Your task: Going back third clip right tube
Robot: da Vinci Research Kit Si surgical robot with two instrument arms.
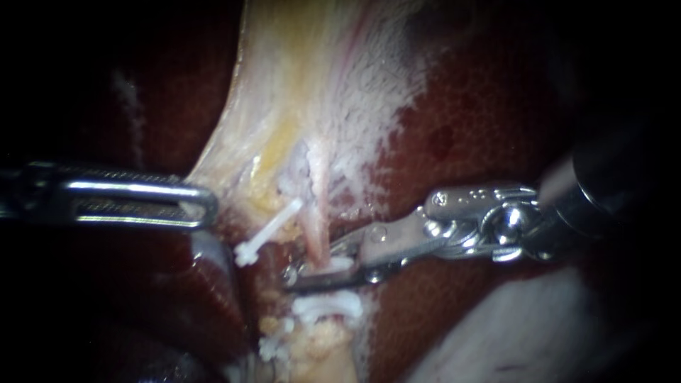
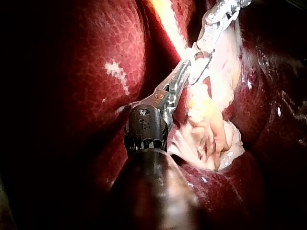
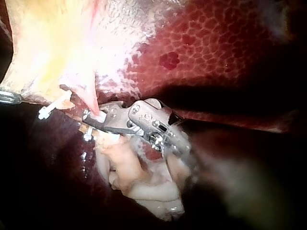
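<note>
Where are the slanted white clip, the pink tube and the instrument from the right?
right instrument (image 1: 303, 274), endoscope view, its tip at the tube.
pink tube (image 1: 317, 213), endoscope view, bare stretch above the right instrument.
slanted white clip (image 1: 269, 232), endoscope view, middle of its bar.

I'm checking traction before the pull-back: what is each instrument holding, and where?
Left instrument grips the pale tissue at its edge. Right instrument straddles the right tube; whether it holds it cannot be told.

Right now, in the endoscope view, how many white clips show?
4 visible: slanted clip near the left instrument; small clip between the jaws of the right instrument; wide clip below; lowest clip. Others may hide.
</note>
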